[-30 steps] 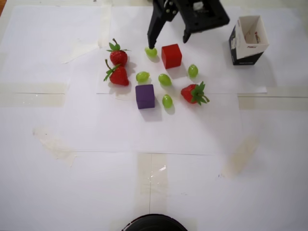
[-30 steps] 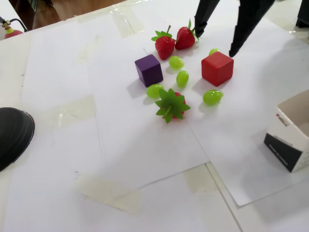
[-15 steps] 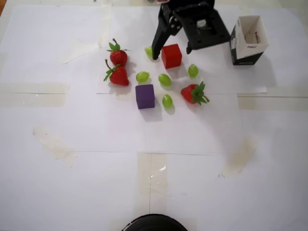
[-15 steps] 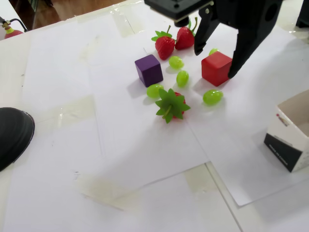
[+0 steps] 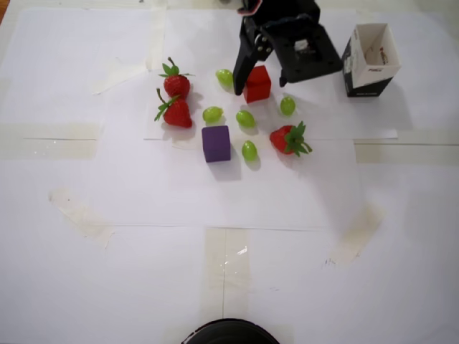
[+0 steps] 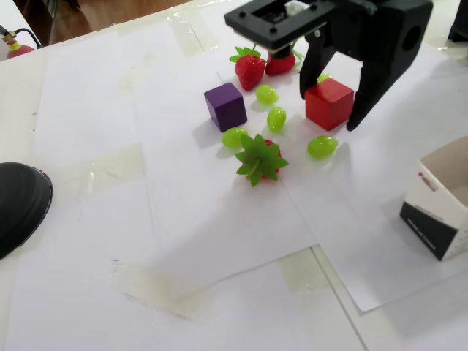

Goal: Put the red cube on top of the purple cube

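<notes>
I see my gripper (image 6: 330,110) wide open, holding nothing, with 1 finger on each side of the red cube (image 6: 329,103) in the upper right of the fixed view. The purple cube (image 6: 225,106) sits to its left on white paper (image 6: 219,241), with grapes (image 6: 276,118) crowding between.

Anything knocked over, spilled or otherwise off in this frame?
Nothing stands out. The small bright red cube sits flat between the open gripper jaws, the dark purple cube is upright, and the white open-topped carton stands undisturbed.
</notes>
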Available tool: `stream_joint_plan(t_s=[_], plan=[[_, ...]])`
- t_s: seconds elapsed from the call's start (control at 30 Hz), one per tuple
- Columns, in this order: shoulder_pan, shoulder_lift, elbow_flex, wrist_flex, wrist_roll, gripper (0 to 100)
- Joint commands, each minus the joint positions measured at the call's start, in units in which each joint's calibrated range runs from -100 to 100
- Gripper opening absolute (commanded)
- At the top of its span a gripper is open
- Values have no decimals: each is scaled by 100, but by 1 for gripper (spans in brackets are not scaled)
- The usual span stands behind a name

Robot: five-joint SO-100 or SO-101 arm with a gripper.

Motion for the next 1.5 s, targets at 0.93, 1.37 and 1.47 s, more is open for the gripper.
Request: stream_joint_plan(t_s=[0.93,1.37,1.47], plan=[[474,-50,-171,238,298,6],[1313,595,-4025,3056,962,4],[1430,956,-4807,3228,987,4]])
